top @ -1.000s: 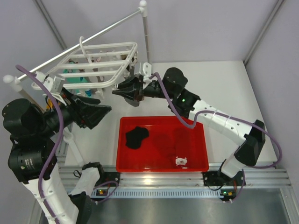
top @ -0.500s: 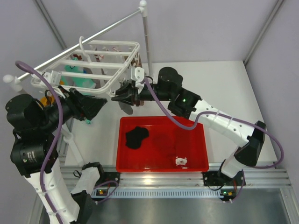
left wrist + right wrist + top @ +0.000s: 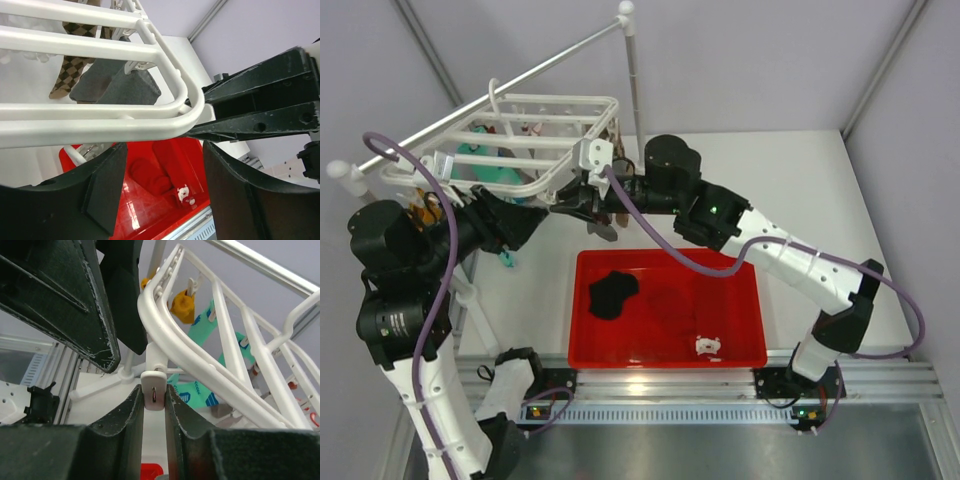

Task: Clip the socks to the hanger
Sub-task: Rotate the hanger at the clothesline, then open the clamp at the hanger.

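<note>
The white slatted hanger (image 3: 535, 135) hangs from the metal rail at the back left. My right gripper (image 3: 582, 200) is shut on a white clip (image 3: 153, 382) at the hanger's near right corner, and a dark red sliver shows between the clip's halves. A dark piece (image 3: 604, 228) hangs below that gripper; I cannot tell what it is. My left gripper (image 3: 542, 215) is open, its fingers (image 3: 107, 190) wide apart just under the hanger's corner rim (image 3: 190, 107). A black sock (image 3: 612, 293) and dark red socks (image 3: 155, 172) lie in the red tray (image 3: 740, 355).
Teal patterned socks (image 3: 197, 390), an orange-yellow sock (image 3: 182, 305), a grey sock (image 3: 125, 87) and a brown chequered sock (image 3: 70, 65) hang from the hanger. The metal rail with white-capped poles (image 3: 632, 70) stands behind. A white tag (image 3: 707, 346) lies in the tray.
The hanger has swung and tilted. My right gripper has moved left with the clip, and my left gripper has come down to the hanger's near corner.
</note>
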Controlling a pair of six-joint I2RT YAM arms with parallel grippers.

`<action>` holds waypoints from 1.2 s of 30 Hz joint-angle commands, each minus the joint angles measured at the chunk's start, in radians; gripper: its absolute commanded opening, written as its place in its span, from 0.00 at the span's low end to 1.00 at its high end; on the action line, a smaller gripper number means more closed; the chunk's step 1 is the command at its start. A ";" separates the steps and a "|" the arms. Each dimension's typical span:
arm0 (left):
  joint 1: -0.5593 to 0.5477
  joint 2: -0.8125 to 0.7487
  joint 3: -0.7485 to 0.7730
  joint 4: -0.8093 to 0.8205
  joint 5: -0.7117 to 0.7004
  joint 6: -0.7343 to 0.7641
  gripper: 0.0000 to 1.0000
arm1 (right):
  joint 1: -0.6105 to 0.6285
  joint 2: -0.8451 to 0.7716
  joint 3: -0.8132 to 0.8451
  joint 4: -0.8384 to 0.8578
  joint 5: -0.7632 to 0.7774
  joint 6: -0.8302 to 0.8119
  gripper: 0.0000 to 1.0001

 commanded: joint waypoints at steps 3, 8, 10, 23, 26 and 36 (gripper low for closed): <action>0.008 -0.050 -0.050 0.145 0.008 -0.072 0.68 | 0.037 0.029 0.090 -0.100 0.056 -0.021 0.00; 0.011 -0.037 -0.052 0.163 -0.023 -0.079 0.68 | 0.063 0.033 0.101 -0.127 0.089 -0.046 0.00; 0.013 -0.035 -0.052 0.170 -0.030 -0.081 0.68 | 0.069 0.033 0.104 -0.133 0.102 -0.049 0.00; 0.013 -0.020 -0.093 0.237 0.017 -0.062 0.66 | 0.078 0.089 0.185 -0.192 0.119 -0.053 0.00; 0.013 -0.032 -0.118 0.260 0.031 -0.073 0.66 | 0.077 0.104 0.197 -0.195 0.130 -0.064 0.00; 0.013 -0.047 -0.173 0.263 -0.043 -0.017 0.61 | 0.094 0.135 0.236 -0.224 0.152 -0.076 0.00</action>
